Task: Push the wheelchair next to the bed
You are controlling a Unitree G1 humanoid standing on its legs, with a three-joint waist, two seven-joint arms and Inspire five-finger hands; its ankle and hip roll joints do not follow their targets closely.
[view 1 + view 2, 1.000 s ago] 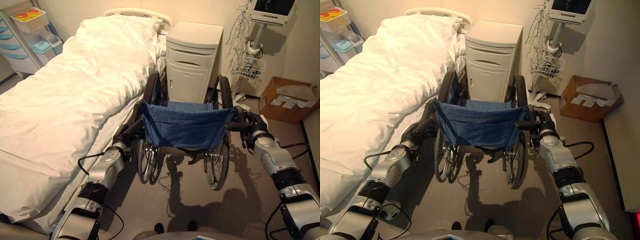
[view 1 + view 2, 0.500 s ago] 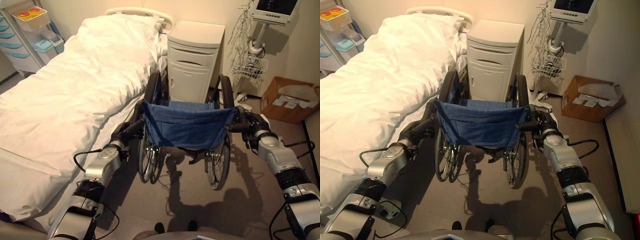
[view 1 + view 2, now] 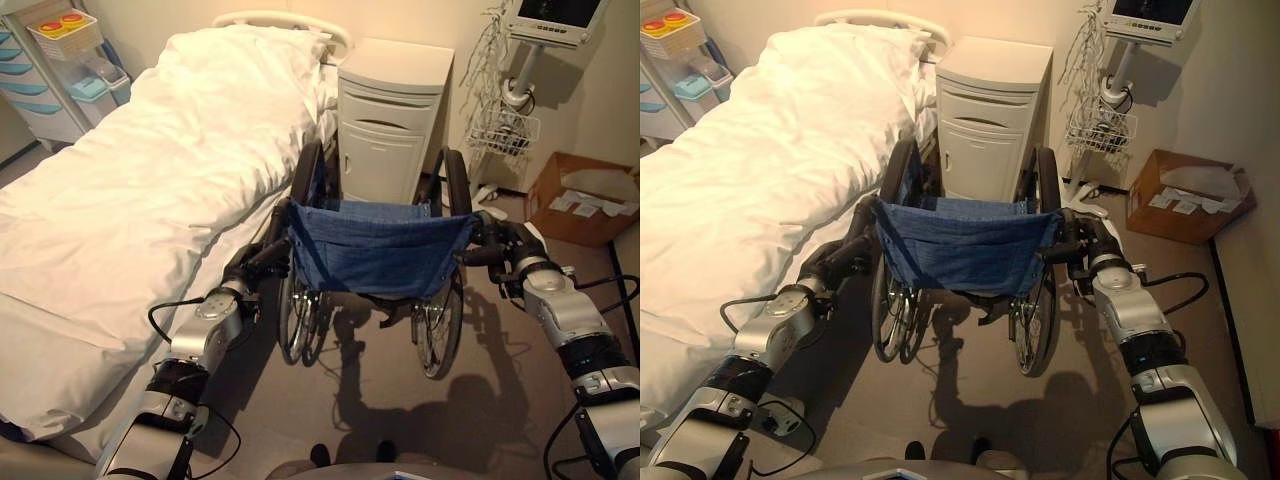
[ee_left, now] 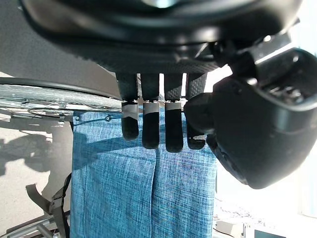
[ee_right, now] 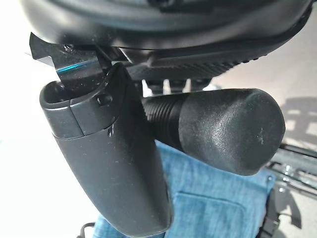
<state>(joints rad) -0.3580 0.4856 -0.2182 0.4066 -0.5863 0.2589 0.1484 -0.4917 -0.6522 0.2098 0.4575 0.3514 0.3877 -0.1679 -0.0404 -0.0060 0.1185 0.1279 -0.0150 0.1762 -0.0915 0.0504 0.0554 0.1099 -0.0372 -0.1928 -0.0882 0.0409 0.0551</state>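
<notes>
While only your right hand is clenched on a push handle, you have the wheelchair [image 3: 375, 262] standing just beside the bed [image 3: 130, 200], its front close to the white bedside cabinet [image 3: 390, 120]. Your left hand [image 3: 262, 262] has its fingers [image 4: 151, 131] closed beside the handle on the bed side, over the top edge of the blue backrest; your right hand [image 3: 500, 245] has its thumb closed along the other black handle grip [image 5: 218, 129], though its fingers are hidden behind that grip. To finish the step well, push evenly through both arms so the chair tracks straight and parallel to the mattress edge; by the look of it the gap to the cabinet is small, so ease forward slowly, since more push on the outer side would likely swing the frame towards the bed. You cannot see the front castors or footrests, which sit behind the backrest and seat, so contact with the cabinet is hard to judge. Whether the bed-side wheel [image 3: 295, 320] touches the bedding is also unclear, as the left arm and hanging sheet cover it.
</notes>
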